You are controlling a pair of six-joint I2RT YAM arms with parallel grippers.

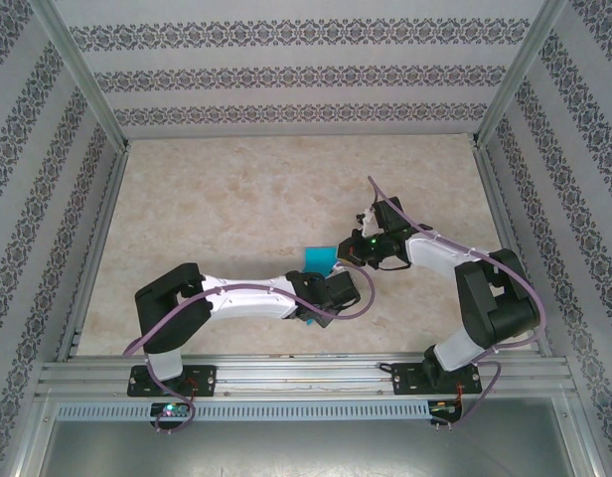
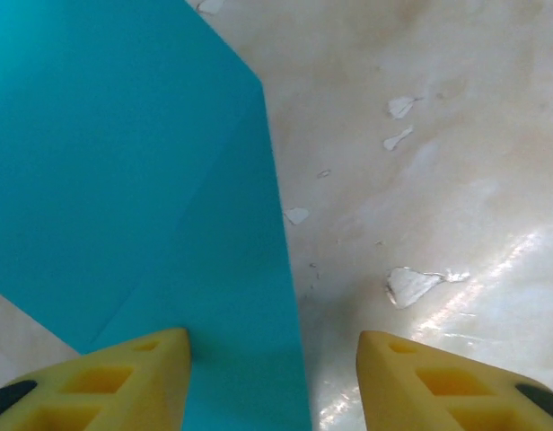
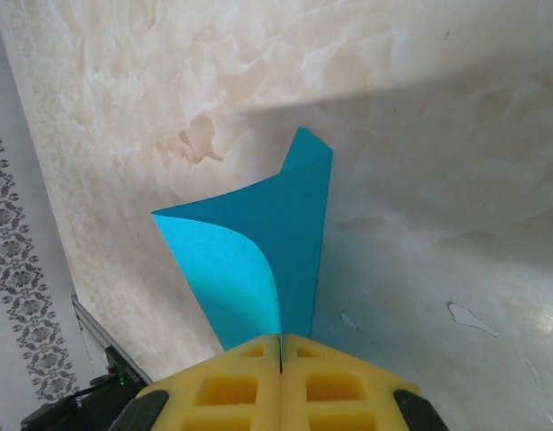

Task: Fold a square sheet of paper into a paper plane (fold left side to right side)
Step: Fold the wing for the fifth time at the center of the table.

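Observation:
The square sheet of paper is teal-blue and partly folded. One flap curls up from the marble table. My right gripper is shut on the near edge of that raised flap, yellow pads pressed together. From above, the sheet of paper lies between both wrists, with the right gripper at its right corner. My left gripper stands open low over the flat part of the sheet of paper. Its left fingertip is over the paper, its right fingertip over bare table, and the paper's straight right edge runs between them.
The marble tabletop has small chipped white patches right of the paper. Aluminium rails and patterned walls enclose the table on three sides. The two arms nearly meet at the table's middle.

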